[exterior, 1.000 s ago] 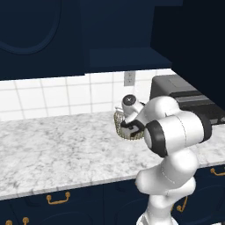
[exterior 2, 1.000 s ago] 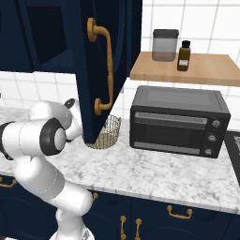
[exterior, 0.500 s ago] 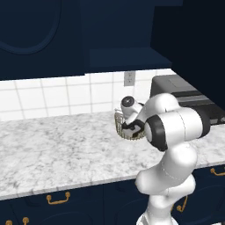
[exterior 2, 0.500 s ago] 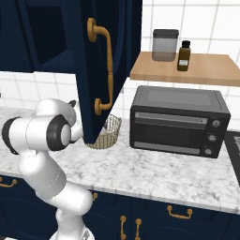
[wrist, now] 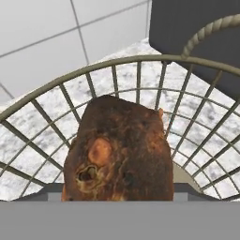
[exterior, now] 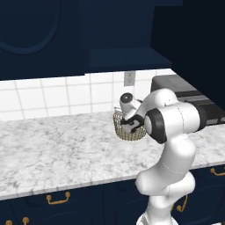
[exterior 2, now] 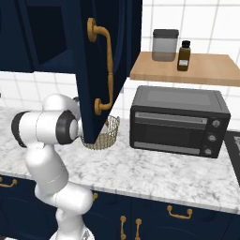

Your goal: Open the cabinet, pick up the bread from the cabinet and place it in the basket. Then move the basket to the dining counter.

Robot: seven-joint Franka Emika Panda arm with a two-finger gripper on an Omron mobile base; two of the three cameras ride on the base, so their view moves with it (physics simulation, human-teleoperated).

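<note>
The bread (wrist: 119, 150), a brown crusty lump, sits right in front of the hand camera and hides my fingertips. It hangs just over the wire basket (wrist: 197, 136), whose mesh and rim ring it. My gripper (exterior: 128, 127) reaches down inside the basket (exterior: 129, 134), which stands on the marble worktop beside the toaster oven, and it is shut on the bread. The navy cabinet (exterior 2: 101, 61) has its door swung open, and that door hides part of the basket (exterior 2: 107, 136). The dining counter is out of view.
A black toaster oven (exterior 2: 180, 122) stands right of the basket. Above it a wooden shelf (exterior 2: 206, 70) carries a jar (exterior 2: 165, 45) and a brown bottle (exterior 2: 183, 55). The open door's brass handle (exterior 2: 105, 70) hangs close to my arm. Marble worktop (exterior: 52, 149) stretches left.
My elbow has swung a little to the right while the hand stays at the basket. The jaws hold the same width.
</note>
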